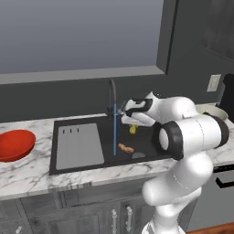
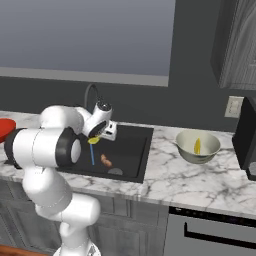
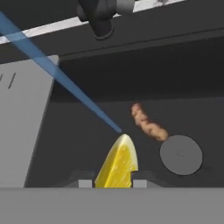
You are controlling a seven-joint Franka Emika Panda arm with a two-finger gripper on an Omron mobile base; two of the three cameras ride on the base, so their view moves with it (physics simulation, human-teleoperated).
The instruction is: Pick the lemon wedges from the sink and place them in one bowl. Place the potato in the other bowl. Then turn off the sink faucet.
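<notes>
So the gripper [image 3: 113, 181] is pinched tight on a lemon wedge [image 3: 118, 164], holding it up above the sink [image 1: 105, 157]. In the hand view the yellow wedge sticks up between the two dark finger tips, its pointy end aimed at the basin floor. From the left base view you can see the same wedge as a little yellow blob hanging under the hand, just right of the water stream [image 1: 114, 130].

The faucet [image 1: 111, 96] is on: a thin blue line of water runs straight down from the gooseneck spout into the black basin. The potato [image 3: 146, 122] lies on the sink bottom, an orange-brown lumpy thing right beside the round grey drain [image 3: 180, 154], close to where the water lands. The flat grey drainboard panel [image 1: 80, 146] takes up the left half of the sink.

The second lemon wedge [image 2: 197, 146] is already sitting inside the grey-beige bowl [image 2: 186, 150], which stands on the marble counter [image 2: 200, 180] to the right of the sink. The red bowl [image 1: 16, 144] is on the counter at the left, well apart from the sink, and looks empty from that angle.

As for writing or brands, I can't read any. There's a pale wall outlet [image 2: 233, 106] on the dark wall behind the counter, plain faced.
</notes>
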